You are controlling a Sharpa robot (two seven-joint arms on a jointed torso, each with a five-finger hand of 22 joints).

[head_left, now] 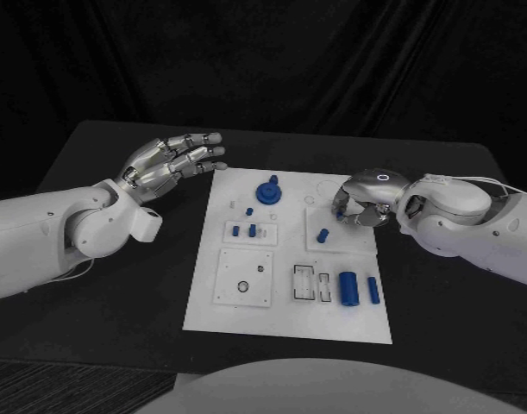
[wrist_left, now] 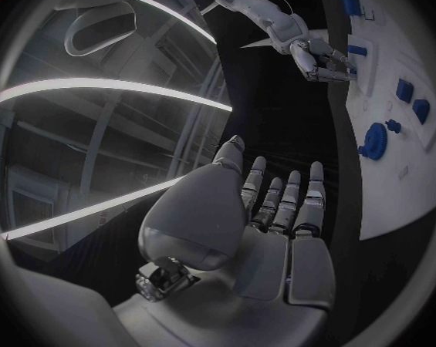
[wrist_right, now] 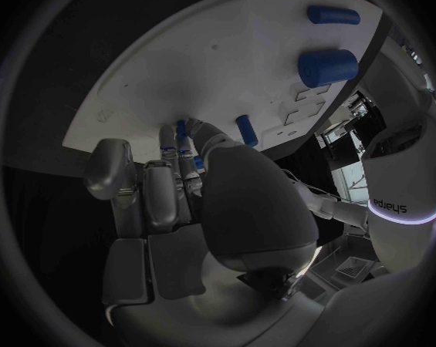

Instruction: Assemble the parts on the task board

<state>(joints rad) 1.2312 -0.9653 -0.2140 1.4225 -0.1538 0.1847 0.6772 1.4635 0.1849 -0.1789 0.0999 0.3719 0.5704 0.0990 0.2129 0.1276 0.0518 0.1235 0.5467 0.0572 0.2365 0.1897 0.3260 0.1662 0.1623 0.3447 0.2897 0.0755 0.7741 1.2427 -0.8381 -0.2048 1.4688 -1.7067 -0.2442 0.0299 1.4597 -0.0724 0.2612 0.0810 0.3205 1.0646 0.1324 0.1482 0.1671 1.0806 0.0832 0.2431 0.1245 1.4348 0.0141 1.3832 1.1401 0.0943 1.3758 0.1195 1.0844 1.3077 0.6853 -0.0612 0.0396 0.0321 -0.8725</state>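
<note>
Task board: right hand curled over far edge, possibly touching; left hand spread.

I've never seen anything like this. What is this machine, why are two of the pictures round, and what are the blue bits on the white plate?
It is a robot with two white arms ending in silver many-fingered hands. The square picture looks down from its head; each round one comes from a fisheye camera at a wrist. The left hand hovers open beside the white task board on the black table, holding nothing. The right hand reaches down onto the board's far right corner, fingers curled at a small blue part; whether it grips it, I cannot tell. Other parts lie there: a large blue cylinder, a thin blue rod, a round blue knob.
</note>
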